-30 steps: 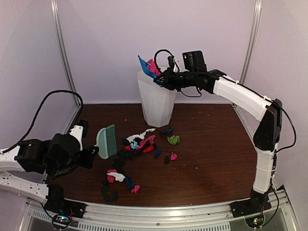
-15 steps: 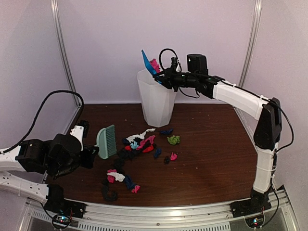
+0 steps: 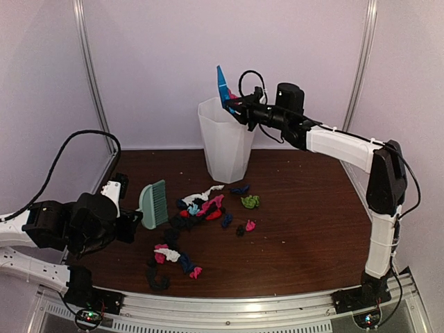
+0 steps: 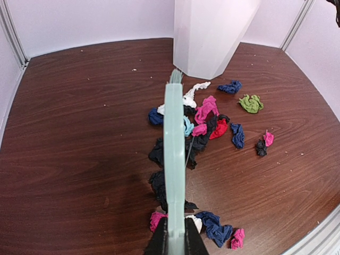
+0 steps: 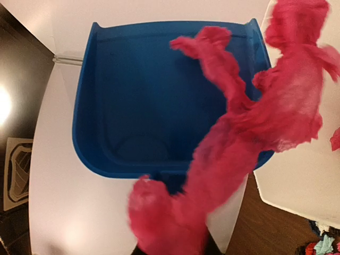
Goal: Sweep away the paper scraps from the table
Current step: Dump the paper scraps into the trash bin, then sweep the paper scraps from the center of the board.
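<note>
My left tool (image 3: 132,223) is clenched on the handle of the mint-green brush (image 4: 173,159), which I hold on edge, its long axis aimed at the white bin (image 3: 223,142). Most of the paper scraps (image 3: 201,208) lie on the desk (image 3: 298,229) in a loose band that runs from the foot of the bin back toward the near left. Seen from my left wrist, the band starts beside the bristle end and spreads off to the right of the brush; a few black and pink wads sit right under the blade. A green wad (image 4: 250,103) and a pink one (image 4: 268,138) lie apart, farther right.

My right tool (image 3: 236,111) grips the blue dustpan (image 3: 223,84), tipped steeply on end above the bin's rim. One long pink strip (image 5: 239,133) stretches slantwise across the pan's mouth, from upper right to bottom centre in the right wrist view; I cannot tell whether it touches the pan.
</note>
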Controlling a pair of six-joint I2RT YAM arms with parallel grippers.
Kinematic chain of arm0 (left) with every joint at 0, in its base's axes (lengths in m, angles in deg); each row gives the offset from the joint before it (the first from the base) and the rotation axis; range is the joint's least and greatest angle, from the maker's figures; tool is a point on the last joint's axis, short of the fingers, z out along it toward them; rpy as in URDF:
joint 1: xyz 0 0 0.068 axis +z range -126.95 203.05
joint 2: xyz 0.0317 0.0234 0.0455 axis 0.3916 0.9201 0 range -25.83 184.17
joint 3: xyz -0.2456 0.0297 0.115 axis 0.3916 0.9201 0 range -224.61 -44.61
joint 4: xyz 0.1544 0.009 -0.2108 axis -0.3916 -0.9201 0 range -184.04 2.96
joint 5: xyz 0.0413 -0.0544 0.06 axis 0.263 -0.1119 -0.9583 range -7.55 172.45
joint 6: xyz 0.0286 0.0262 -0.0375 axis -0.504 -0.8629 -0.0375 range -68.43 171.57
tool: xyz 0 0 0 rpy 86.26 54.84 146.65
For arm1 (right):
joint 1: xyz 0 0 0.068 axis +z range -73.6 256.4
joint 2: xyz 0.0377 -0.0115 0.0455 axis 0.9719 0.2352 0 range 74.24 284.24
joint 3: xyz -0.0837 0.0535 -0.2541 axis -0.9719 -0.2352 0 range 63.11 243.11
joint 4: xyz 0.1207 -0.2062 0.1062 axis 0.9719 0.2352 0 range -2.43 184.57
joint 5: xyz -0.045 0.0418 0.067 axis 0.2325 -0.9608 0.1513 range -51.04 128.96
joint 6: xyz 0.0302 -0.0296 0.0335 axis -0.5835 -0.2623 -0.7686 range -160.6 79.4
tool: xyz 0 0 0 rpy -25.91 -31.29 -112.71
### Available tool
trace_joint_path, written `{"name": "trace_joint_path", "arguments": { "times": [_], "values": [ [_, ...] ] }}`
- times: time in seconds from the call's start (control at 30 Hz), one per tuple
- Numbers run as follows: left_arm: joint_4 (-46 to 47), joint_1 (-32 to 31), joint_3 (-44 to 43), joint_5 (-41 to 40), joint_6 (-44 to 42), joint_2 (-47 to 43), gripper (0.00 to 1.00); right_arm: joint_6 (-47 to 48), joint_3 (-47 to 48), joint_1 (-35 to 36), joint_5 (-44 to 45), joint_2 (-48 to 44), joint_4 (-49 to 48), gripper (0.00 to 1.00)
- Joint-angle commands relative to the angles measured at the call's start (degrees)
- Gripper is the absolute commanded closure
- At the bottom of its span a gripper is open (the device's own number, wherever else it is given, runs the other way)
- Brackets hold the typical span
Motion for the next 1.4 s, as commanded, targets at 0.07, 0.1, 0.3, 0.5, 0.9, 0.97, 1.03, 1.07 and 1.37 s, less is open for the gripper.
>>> {"name": "trace_joint_path", "arguments": {
  "times": [0.07,0.1,0.3,0.5,0.9,0.97,1.03,1.07,1.37],
  "values": [
    [0.7,0.2,0.2,-0.7,0.3,-0.4,1.0,-15.3,-3.8,-0.9,-2.4,-0.7,-18.7,1.0],
    [0.7,0.2,0.1,-0.7,0.3,-0.3,1.0,-16.3,-3.7,-0.9,-2.4,-0.5,-19.5,1.0],
    [0.7,0.2,0.1,-0.7,0.3,-0.4,1.0,-22.0,-3.6,-0.9,-3.8,0.7,-26.0,1.0],
    [0.7,0.2,0.2,-0.6,0.2,-0.1,1.0,-24.0,-3.0,-0.9,-6.1,1.3,-29.3,1.0],
    [1.4,0.2,0.0,-0.5,-0.5,0.9,1.0,1.7,-1.2,-0.6,-7.8,-6.4,-3.4,1.0],
    [1.4,0.2,0.0,-0.5,-0.6,1.1,1.0,6.3,-2.6,-0.4,-7.3,-8.0,0.2,1.0],
    [1.6,0.2,0.0,-0.4,-0.7,1.1,1.0,10.1,-4.0,-0.2,-7.0,-9.6,3.6,1.0],
    [1.7,0.2,0.0,-0.3,-0.8,1.0,1.0,12.0,-4.5,-0.1,-6.7,-10.4,5.4,1.0],
    [3.6,0.2,0.4,1.4,-2.7,0.5,1.0,29.5,-9.0,3.1,0.5,-18.7,23.9,1.0]
  ]
}}
